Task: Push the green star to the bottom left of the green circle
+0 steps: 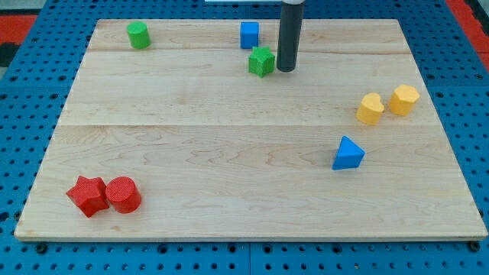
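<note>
Green star point(261, 61) sits near the view's top, a little right of the board's middle line, just below and to the right of the blue cube point(249, 34). My tip point(286, 70) stands just beside the star on the view's right; I cannot tell whether the two touch, since the gap between them is very thin. I have no gripper on this rig, only the dark rod point(290, 34), which comes straight down from the view's top edge and holds nothing.

Green circle point(138, 35) stands in the board's top left corner, well apart from the star, with bare wood between them. The star lies to its right and slightly lower.

On the view's right side two yellow blocks sit side by side, nearly touching: a yellow heart-like block point(370, 108) and, up and to its right, a yellow hexagon point(404, 100). Below them, nearer the middle, lies the blue triangle point(348, 153).

In the bottom left corner the red star point(87, 195) and the red cylinder point(123, 194) rest against each other, the star on the left.

All of it lies on the pale wooden board point(229, 153), which rests on a blue pegboard point(474, 114).
</note>
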Robot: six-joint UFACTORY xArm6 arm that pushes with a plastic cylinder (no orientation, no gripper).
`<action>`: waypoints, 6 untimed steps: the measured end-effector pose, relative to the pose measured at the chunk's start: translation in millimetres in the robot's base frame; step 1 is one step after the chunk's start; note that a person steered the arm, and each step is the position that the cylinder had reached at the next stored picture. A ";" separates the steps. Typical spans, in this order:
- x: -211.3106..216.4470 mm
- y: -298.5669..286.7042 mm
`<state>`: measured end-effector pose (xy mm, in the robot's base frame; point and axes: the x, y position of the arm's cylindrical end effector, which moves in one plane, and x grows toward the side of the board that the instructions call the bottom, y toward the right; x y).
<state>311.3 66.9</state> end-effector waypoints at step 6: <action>62.9 -286.6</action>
<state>374.2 -219.7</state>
